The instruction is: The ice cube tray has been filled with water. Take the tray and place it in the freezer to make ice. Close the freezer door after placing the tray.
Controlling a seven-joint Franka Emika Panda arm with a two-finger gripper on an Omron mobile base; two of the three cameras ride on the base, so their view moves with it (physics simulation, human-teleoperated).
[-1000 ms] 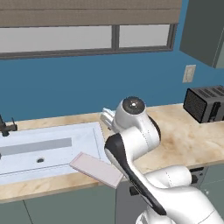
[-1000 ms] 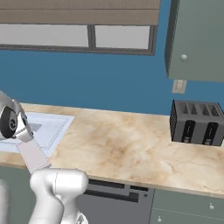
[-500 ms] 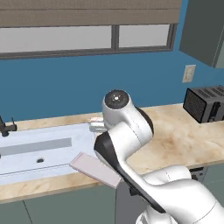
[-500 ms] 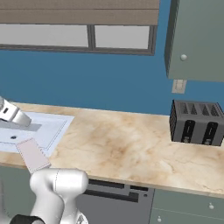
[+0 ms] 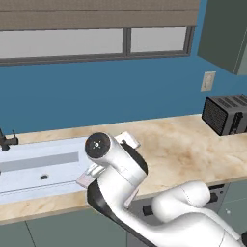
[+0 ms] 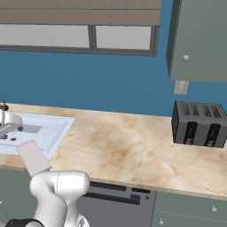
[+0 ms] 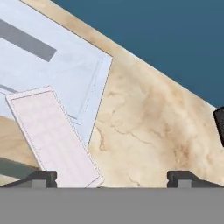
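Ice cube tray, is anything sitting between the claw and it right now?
Nothing visible does. In the hand view the open claw looks down at the ice cube tray, which lies bare across the sink edge and counter.

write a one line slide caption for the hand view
Open gripper hovers above the pale pink ice cube tray, which straddles the sink corner and marble counter.

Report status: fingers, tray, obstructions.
Fingers open, empty, above counter. Ice cube tray flat on counter edge, overlapping the sink rim, not gripped. Nothing between fingers and tray.
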